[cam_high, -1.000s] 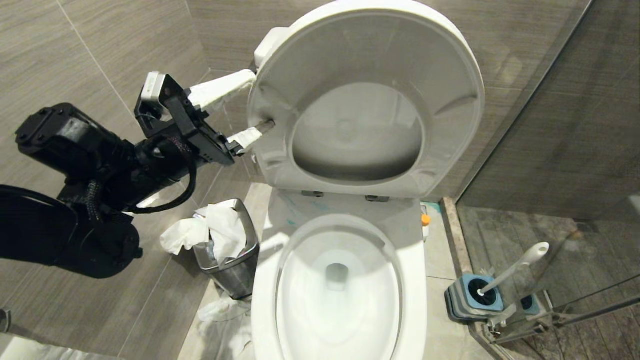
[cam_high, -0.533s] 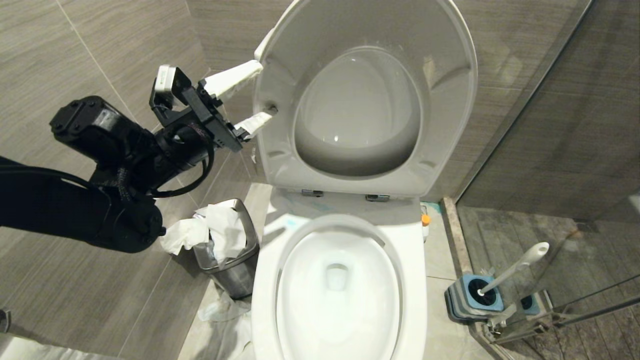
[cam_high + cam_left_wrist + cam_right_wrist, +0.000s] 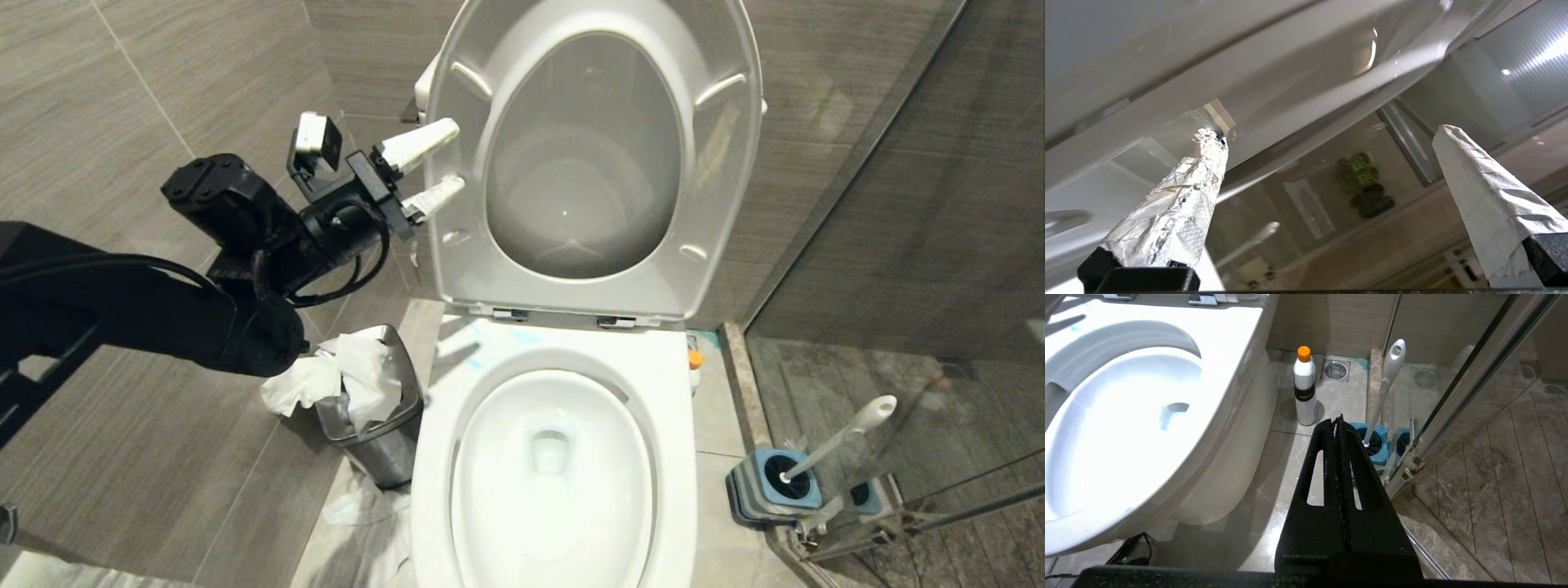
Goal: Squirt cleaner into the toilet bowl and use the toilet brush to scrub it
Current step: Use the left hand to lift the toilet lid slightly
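Your left gripper (image 3: 445,161) stands spread wide at the left edge of the raised seat and lid (image 3: 596,155), its lower finger touching that edge. Your right gripper (image 3: 1337,428) is pressed together, low on the right. The toilet bowl (image 3: 678,457) lies open below; the toilet brush (image 3: 841,437) stands in its holder (image 3: 755,494) on the floor, right.

The large white ceramic toilet bowl (image 3: 563,490) is smooth and glossy, and its raised white plastic seat (image 3: 718,188) shines too. The small steel bin (image 3: 384,449) looks brushed and holds crumpled white paper (image 3: 359,376). Wood-grain grey wall tiles (image 3: 122,106) look matt.
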`<state>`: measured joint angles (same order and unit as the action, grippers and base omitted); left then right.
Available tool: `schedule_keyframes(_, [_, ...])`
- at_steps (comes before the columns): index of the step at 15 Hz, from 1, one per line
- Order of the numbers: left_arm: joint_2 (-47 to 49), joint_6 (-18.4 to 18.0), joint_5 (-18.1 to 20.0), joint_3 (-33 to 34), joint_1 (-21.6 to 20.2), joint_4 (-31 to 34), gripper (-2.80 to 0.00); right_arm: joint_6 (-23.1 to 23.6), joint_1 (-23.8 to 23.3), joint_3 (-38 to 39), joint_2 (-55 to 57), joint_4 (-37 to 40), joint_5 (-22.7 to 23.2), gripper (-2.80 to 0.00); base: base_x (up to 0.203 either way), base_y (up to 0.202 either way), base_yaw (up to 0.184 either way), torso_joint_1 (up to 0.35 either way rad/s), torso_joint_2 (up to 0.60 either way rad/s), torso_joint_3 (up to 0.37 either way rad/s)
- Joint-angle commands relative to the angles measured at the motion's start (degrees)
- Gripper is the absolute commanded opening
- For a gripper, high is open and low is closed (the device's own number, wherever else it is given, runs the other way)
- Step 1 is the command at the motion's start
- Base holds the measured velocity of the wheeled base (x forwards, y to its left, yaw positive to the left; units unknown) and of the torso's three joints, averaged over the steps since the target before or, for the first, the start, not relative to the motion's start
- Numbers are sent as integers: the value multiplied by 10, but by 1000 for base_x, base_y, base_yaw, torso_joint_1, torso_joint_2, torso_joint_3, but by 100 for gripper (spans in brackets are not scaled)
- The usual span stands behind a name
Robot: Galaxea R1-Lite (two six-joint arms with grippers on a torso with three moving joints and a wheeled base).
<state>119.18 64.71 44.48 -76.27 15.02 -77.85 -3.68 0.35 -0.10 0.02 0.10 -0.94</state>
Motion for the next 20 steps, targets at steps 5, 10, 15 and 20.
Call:
schedule_keyframes(5, [60, -14, -45, -71, 4, 10, 0, 0, 0, 0, 0, 0, 0, -280, 0, 0, 0, 0, 0, 0])
schedule_keyframes(10, [67, -45, -78, -80, 12, 12, 0, 0, 0, 0, 0, 0, 0, -280, 0, 0, 0, 0, 0, 0])
schedule_keyframes(15, [63, -80, -117, -79, 29, 15, 0, 0, 1, 0, 0, 0, 0, -280, 0, 0, 0, 0, 0, 0])
schedule_keyframes(20, [29, -25, -115, -67, 29, 14, 0, 0, 1, 0, 0, 0, 0, -280, 0, 0, 0, 0, 0, 0])
